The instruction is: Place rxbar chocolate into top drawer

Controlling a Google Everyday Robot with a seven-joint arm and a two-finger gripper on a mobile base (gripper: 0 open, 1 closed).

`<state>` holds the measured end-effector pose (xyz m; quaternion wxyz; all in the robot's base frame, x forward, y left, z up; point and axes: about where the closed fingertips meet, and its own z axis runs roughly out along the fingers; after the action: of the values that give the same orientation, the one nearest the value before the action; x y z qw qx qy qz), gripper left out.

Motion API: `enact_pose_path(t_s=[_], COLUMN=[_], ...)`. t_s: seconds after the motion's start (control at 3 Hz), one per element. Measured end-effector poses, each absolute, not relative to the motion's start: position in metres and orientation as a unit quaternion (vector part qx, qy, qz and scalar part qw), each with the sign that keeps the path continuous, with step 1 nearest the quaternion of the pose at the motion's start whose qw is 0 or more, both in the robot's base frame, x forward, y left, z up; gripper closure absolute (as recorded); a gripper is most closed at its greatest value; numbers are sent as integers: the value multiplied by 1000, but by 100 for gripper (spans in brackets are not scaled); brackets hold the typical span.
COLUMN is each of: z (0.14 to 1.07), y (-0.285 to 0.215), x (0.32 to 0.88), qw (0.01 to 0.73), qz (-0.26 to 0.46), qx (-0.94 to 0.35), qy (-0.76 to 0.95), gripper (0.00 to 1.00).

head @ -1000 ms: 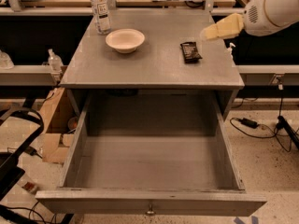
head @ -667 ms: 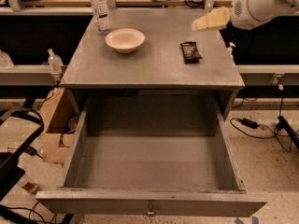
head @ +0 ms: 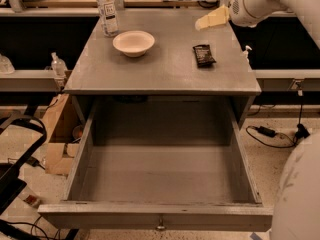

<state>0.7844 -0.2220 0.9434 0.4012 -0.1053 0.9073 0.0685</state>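
The rxbar chocolate (head: 204,55) is a small flat dark wrapper lying on the right part of the grey cabinet top (head: 165,69). The gripper (head: 202,24) hangs above the top's far right, a little behind and above the bar and not touching it. Its yellowish fingers (head: 212,18) point left. The top drawer (head: 90,144) is pulled fully open below the cabinet top. Nothing lies inside it. Its front panel carries a small metal knob (head: 160,227).
A white bowl (head: 133,42) sits on the cabinet top at the left rear, and a clear water bottle (head: 107,10) stands behind it. The white arm (head: 280,1) enters from the upper right. Cardboard boxes (head: 57,134) and cables lie on the floor.
The gripper has moved to the left, away from the bar's right side towards the rear of the cabinet top. The bar, bowl and drawer have not moved.
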Motion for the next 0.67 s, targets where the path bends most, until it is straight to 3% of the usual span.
enact_pose_path(t_s=[0.67], z=[901], y=[-205], x=[811], qw=[369], qz=[42], qx=[-117], qy=[921], gripper=[0])
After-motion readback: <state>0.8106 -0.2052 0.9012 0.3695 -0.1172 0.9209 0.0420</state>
